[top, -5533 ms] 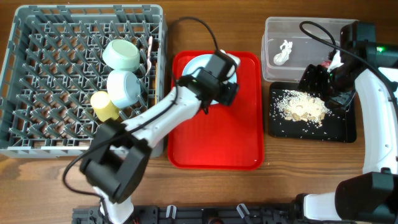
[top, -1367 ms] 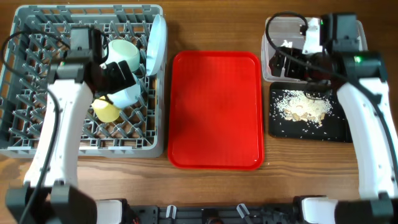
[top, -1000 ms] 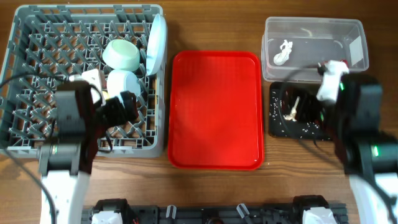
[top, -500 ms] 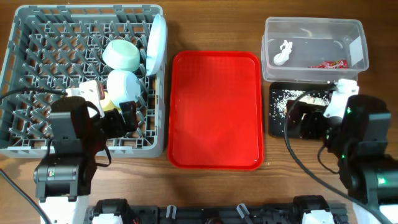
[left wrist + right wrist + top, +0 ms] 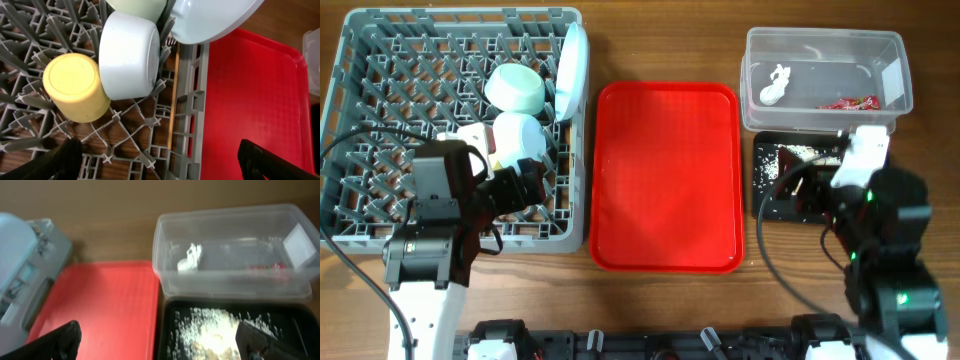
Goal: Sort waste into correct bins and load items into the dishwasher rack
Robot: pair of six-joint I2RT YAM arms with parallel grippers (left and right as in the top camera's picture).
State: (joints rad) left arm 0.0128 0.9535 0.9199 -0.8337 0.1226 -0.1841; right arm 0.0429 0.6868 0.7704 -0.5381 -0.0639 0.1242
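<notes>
The grey dishwasher rack [image 5: 350, 120] holds a pale blue plate [image 5: 572, 70] on edge at its right wall, two pale blue bowls [image 5: 515, 88] [image 5: 520, 138], a yellow cup [image 5: 75, 87] and a wooden chopstick [image 5: 173, 100]. I cannot make out the fork. The clear tub [image 5: 820, 40] holds the white scrap [image 5: 775, 85] and the red wrapper [image 5: 848, 102]. The rice leftovers [image 5: 215, 330] lie in the black tray [image 5: 765, 195]. My left gripper [image 5: 165, 165] is open and empty above the rack's near right part. My right gripper [image 5: 157, 347] is open and empty above the black tray's left edge.
The red serving tray [image 5: 665, 180] lies bare between the rack and the bins. The right arm covers much of the black tray in the overhead view. Bare wooden table runs along the near edge.
The plate went from the red serving tray into the rack, and the red wrapper now lies in the clear tub. Both arms have risen with open grippers.
</notes>
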